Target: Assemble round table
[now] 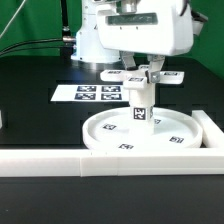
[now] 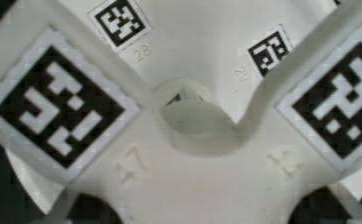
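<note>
The large round disc [image 1: 176,136] lies flat on the table in the exterior view. The short cylinder leg [image 1: 140,108] stands upright at its middle. The cross-shaped base [image 1: 172,76] sits level on top of the leg, arms reaching to both sides. My gripper [image 1: 147,67] comes straight down on the middle of the base and is shut on it. In the wrist view the base [image 2: 196,165] fills the picture, with a round hub [image 2: 199,124] and big square tags on its arms. My fingertips show at the bottom corners there.
The marker board [image 1: 92,93] lies behind the disc toward the exterior view's left. A long white border bar [image 1: 90,160] runs along the front of the disc and another [image 1: 212,126] along the exterior view's right. Dark table surrounds them.
</note>
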### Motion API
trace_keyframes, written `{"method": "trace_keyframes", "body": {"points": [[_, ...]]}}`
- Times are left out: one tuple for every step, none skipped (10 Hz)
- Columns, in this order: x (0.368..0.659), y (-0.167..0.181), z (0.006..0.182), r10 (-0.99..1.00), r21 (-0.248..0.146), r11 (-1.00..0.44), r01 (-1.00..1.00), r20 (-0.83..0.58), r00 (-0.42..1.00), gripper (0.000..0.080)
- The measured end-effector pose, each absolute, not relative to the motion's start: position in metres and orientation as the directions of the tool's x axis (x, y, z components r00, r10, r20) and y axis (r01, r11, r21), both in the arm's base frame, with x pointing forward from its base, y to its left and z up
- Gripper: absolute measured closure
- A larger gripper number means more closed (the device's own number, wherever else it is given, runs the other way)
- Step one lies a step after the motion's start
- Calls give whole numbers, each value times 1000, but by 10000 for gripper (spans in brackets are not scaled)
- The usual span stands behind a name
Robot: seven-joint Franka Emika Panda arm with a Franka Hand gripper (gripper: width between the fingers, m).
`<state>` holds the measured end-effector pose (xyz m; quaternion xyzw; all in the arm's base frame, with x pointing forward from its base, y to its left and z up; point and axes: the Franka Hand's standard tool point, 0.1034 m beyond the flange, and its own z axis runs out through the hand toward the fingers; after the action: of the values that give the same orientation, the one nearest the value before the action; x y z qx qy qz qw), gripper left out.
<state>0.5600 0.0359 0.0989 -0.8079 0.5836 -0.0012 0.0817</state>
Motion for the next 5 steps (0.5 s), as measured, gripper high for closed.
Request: {"method": "trace_keyframes", "body": {"points": [[560, 36, 99, -961, -129, -243, -961, -101, 257, 354], [560, 36, 98, -967, -127, -221, -967, -103, 234, 354], [560, 36, 98, -975, -123, -182, -976, -109, 196, 354], [560, 37, 98, -971, -125, -202, -971, -107, 216, 354], [560, 37, 99, -970, -124, -204, -971, -107, 217, 203]]}}
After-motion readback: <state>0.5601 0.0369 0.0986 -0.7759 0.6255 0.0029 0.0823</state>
